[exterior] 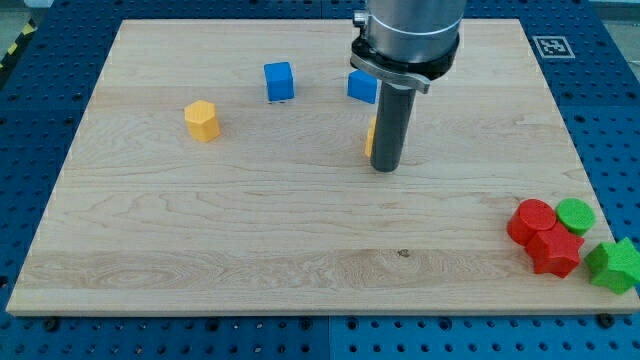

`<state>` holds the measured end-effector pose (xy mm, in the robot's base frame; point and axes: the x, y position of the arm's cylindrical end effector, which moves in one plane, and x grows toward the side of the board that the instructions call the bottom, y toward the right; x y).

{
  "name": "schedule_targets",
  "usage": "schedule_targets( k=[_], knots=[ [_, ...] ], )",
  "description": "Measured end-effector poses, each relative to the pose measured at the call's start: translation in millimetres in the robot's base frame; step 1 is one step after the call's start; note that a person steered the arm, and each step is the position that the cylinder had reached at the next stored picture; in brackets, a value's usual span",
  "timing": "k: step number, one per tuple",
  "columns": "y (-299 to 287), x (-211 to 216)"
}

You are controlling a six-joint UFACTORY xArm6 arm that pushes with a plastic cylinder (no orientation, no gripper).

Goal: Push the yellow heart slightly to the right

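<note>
Your tip [385, 168] is sitting against the right side of the yellow heart [371, 136], mostly hiding it, near the table's [250, 250] top centre. No fingers are showing.

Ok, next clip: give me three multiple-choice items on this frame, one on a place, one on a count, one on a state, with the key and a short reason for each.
1. Where is the cluster of red and green blocks?
A. the view's top left
B. the view's bottom right
C. the board's centre

2. How many blue blocks show?
A. one
B. two
C. four

3. How much of the yellow block beside my tip can be seen?
A. all of it
B. only a sliver
C. none

Key:
1 B: the red cylinder, red block, green cylinder and green block sit at the board's bottom right corner.
2 B: one blue cube, and a second blue block partly behind the rod.
3 B: my tip hides the yellow piece except its left edge; the yellow hexagonal block lies apart, at the view's left.
</note>
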<state>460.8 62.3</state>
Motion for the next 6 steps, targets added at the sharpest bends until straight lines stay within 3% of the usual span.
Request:
schedule_targets(
  k=[2, 6],
  knots=[
    [-38.9, -20.2],
    [8.5, -35.6]
  ],
)
